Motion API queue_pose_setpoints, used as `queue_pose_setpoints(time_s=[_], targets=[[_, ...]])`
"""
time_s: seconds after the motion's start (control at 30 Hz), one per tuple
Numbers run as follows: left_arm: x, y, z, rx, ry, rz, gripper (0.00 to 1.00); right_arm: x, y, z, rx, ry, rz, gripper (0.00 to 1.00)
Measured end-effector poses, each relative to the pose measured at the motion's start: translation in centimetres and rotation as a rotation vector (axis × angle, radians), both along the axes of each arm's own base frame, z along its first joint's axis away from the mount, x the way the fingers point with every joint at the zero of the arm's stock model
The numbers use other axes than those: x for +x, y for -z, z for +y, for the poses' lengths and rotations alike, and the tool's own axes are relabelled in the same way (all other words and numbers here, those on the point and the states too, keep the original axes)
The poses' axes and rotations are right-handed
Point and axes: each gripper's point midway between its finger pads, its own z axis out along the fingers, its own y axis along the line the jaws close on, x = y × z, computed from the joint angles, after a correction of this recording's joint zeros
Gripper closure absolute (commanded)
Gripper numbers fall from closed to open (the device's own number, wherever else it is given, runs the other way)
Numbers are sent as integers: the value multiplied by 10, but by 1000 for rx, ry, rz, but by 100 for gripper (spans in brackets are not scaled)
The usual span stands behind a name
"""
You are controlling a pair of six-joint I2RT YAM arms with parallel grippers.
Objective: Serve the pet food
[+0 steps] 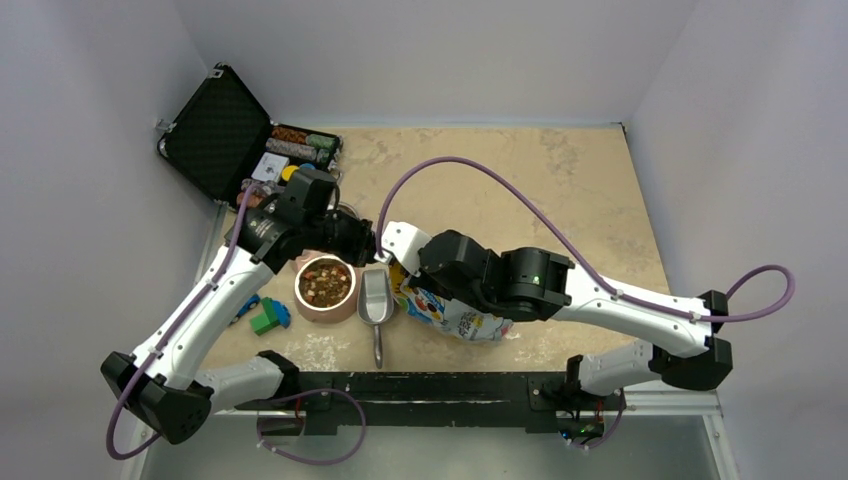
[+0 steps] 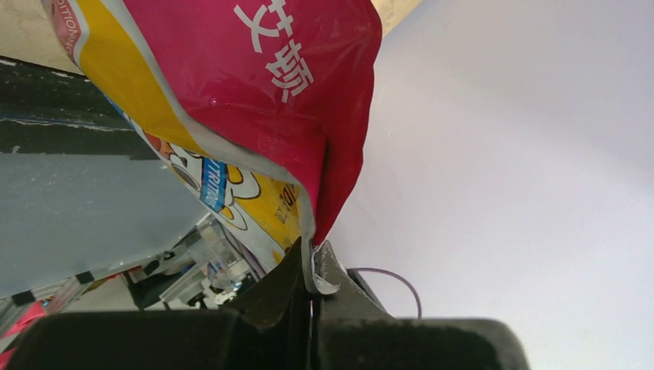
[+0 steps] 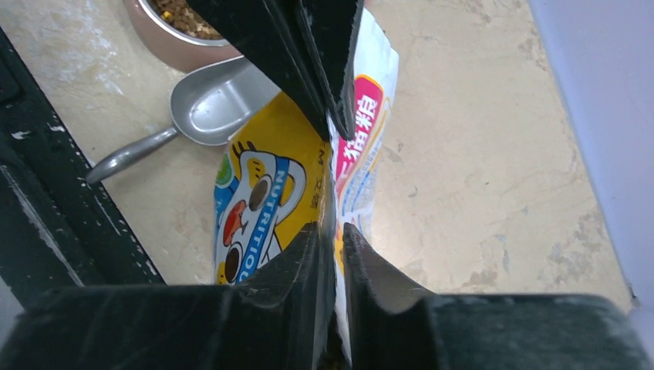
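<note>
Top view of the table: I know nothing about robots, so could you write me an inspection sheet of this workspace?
Surface: beige mottled table, pale scuffs near the front edge.
Job's things: pet food in the bowl; printed bag held by the left gripper; empty metal scoop lying between bowl and bag.
Clutter: open black case at far left; toy blocks left of the bowl.
Grippers: left gripper shut on the bag, right gripper slightly open at the bag.
Cables: purple cables loop along each arm.
Surroundings: plain white walls on three sides.
</note>
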Motion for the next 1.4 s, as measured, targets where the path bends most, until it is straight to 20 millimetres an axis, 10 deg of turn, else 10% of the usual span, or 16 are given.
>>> queue_pose_setpoints(time_s=[0.47,0.57,0.63,1.2,1.4], targets=[[-5,2,11,8,-61,17,100,-11,5,-37,-13,19,17,55],[-5,3,13,12,-74,32,100,-9,11,-28,-44,17,19,67],[-5,3,14,15,-80,36,100,-4,16,-23,-73,31,13,100],[-2,3,18,3,-94,56,100,-17,24,-54,56,157,88,81],[0,3,20,5,-102,61,100,-21,27,-72,47,206,114,100]])
